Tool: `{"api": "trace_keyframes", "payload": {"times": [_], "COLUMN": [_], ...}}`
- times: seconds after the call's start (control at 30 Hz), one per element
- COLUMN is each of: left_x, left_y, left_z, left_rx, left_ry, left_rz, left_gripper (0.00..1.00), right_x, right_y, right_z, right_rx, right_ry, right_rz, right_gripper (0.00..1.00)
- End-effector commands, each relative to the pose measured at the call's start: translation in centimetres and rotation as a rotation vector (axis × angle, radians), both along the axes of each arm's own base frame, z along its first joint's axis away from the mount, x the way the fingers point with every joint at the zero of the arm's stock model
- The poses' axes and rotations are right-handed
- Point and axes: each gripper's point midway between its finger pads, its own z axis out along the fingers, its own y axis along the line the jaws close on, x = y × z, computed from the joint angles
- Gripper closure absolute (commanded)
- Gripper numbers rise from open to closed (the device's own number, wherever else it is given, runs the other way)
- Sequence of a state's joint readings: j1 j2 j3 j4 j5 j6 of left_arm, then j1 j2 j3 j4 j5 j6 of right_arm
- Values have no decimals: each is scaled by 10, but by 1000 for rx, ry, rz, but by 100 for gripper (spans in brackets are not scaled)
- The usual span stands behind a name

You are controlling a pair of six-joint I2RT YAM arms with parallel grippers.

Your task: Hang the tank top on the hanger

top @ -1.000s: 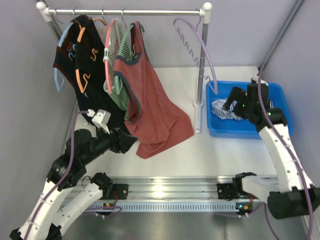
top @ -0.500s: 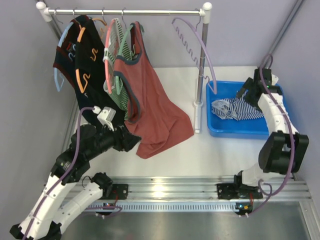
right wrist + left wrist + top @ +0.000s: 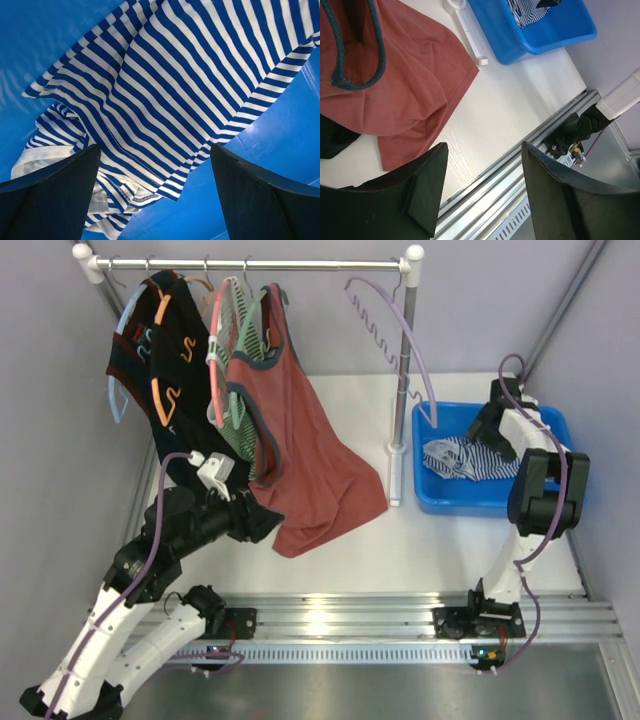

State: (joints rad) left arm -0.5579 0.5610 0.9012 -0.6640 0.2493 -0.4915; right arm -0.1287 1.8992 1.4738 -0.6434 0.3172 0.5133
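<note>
Tank top [image 3: 470, 458], navy-and-white striped, is shown crumpled inside the blue bin [image 3: 480, 506]. The right gripper [image 3: 155, 147] is held spread open just above it, grasping nothing. The left gripper [image 3: 484, 147] is likewise released and empty. The lilac hanger [image 3: 376, 332] is hung on the rail [image 3: 300, 263].

Right pincer [image 3: 486, 430] has moved down toward the tank top [image 3: 465, 458], jaws apart.

The tank top [image 3: 165, 90] is thin striped cloth; the bin [image 3: 460, 502] smooth glossy plastic; the table [image 3: 400, 550] matt.
</note>
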Motion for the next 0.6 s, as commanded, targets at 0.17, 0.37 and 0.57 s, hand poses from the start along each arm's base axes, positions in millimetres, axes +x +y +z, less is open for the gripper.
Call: {"api": "trace_keyframes", "payload": {"times": [0.17,0.37,0.57], "left_x": [6,8,8], "left_y": [-3,-4,-6], "left_z": [9,4,-2], "left_rx": [-13,1,-1], "left_ry": [-37,-28,-18], "left_rz": [-4,-7,-13], "left_gripper": [34,35,35], "right_x": [19,13,10], "right_y": [-8,-4,-3], "right_z": [-1,-18,-22], "right_rx": [-2,0,-6], "right_ry": [-50,-23,-14], "right_rz": [-24,-5,11], "right_gripper": [18,39,68]}}
